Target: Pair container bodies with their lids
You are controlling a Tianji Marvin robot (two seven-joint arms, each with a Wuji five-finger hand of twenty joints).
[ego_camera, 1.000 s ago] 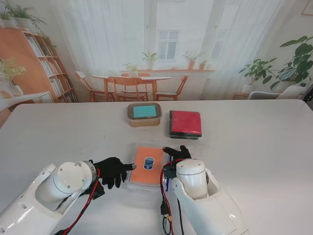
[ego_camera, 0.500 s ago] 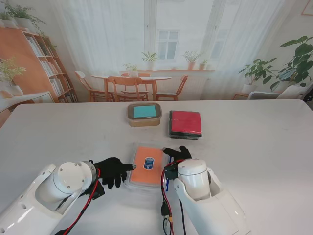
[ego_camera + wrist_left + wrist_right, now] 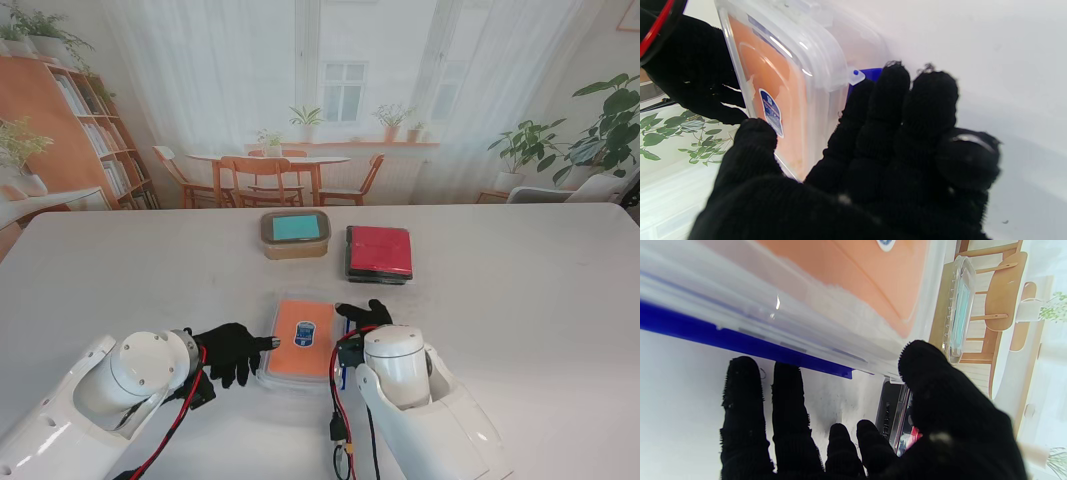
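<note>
- The clear container (image 3: pixel 303 340) with the orange lid (image 3: pixel 305 336) sits on the white table (image 3: pixel 520 300) right in front of me, squeezed between both gloved hands.
- Left hand (image 3: pixel 232 349) is pressed against the container's left side, thumb up on the lid edge and the other fingers (image 3: pixel 897 100) along the wall. Looks like a steadying clasp so the box doesn't slide.
- Right hand (image 3: pixel 364 314) is at the far right corner, thumb on the rim. From its wrist view the other fingers (image 3: pixel 743 396) lie spread flat on the table beside the blue clip (image 3: pixel 740 346), so not a full grab. My guess is it's seating the lid or going for that latch.
- Farther from me, the teal-lidded tub (image 3: pixel 295 233) and the red-lidded box (image 3: pixel 379 252) stand side by side, both looking already capped.
- Hard to tell: whether the orange lid is fully snapped down. The right forearm covers the container's near right edge in the stand view, and both wrist views are too close and blurry to show the seal.
</note>
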